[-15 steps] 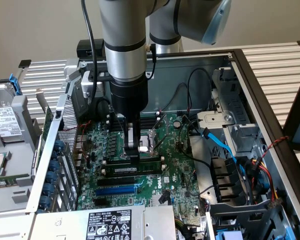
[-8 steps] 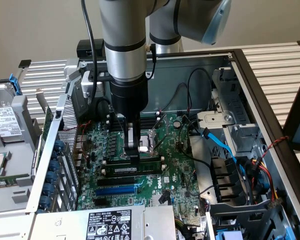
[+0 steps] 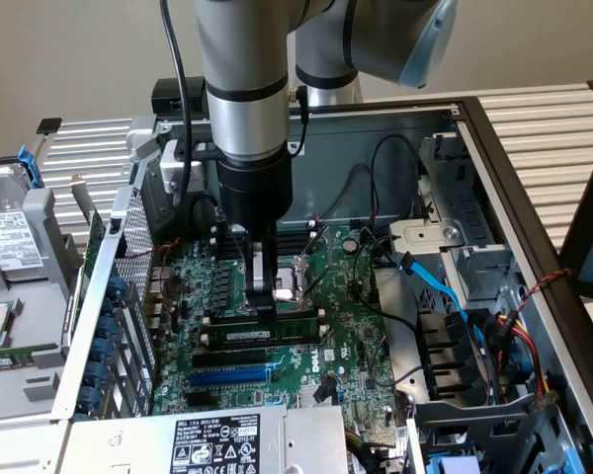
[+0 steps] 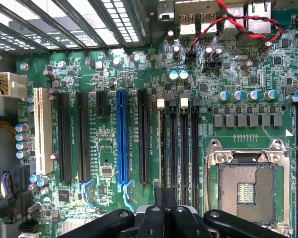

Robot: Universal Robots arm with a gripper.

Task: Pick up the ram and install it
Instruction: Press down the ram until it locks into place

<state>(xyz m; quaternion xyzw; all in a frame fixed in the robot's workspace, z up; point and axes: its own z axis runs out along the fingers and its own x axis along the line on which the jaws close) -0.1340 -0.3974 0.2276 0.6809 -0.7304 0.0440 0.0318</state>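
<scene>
Shut jaws, fingertips together with nothing pinched between them, on a gripper (image 3: 262, 302) standing straight down over the motherboard (image 3: 351, 296) inside the open computer case (image 3: 494, 148). Just beneath those tips, at six o'clock in the exterior view: the ram (image 3: 269, 335), running along a memory slot with its white label facing outward, apparently stood in that slot. Further on at six o'clock, a black slot (image 3: 249, 354), then the blue slot (image 3: 232, 375). Cannot tell whether the tips touch the stick's top edge.

Looks like the pressing-home step. To do it well: push straight down, not at a lean. Bear on the middle of the stick so both ends sink together. Keep clear of the processor socket (image 3: 298, 278) at twelve o'clock. Count it seated only once the end clips have swung in.

From the exterior view: the stick's long side, its label, and how low the arm hangs over the board. From the wrist view: a straight look down the row of memory slots (image 4: 184, 148), with the closed gripper (image 4: 164, 203) lined up over the one nearest the blue slot (image 4: 121, 136), plus a white end clip (image 4: 160, 103) and the socket's bare contacts (image 4: 246, 186). Stick hard to pick out there, edge-on under the fingers.
</scene>
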